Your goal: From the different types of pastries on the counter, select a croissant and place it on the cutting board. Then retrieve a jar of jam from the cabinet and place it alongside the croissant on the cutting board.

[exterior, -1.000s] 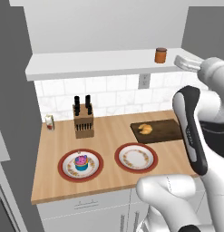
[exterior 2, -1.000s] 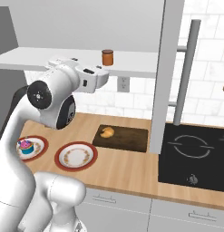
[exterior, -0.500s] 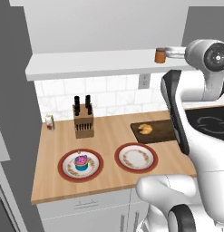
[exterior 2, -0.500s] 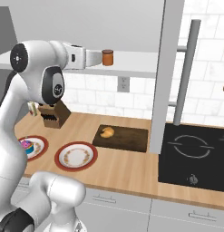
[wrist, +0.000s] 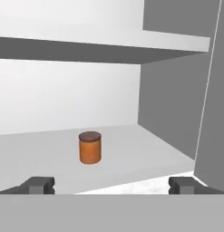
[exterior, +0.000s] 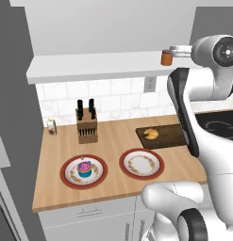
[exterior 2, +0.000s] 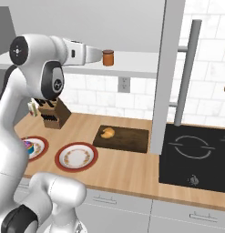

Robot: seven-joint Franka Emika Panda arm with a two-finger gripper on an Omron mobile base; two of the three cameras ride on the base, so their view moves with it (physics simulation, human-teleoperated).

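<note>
Croissant (exterior: pixel 151 133): on the cutting board (exterior: pixel 170 136).
Gripper (wrist: pixel 111 185): wide open, holding nothing.
Jar of jam (wrist: pixel 90 147): go straight in, then squeeze its middle.

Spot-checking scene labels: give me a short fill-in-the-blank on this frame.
1. The croissant lies on the dark ____.
2. The jam jar stands upright on the ____, and the gripper points at it with its jaws ____.
3. The cupcake sits on a red-rimmed ____.

Missing words: cutting board; shelf; open; plate
</note>
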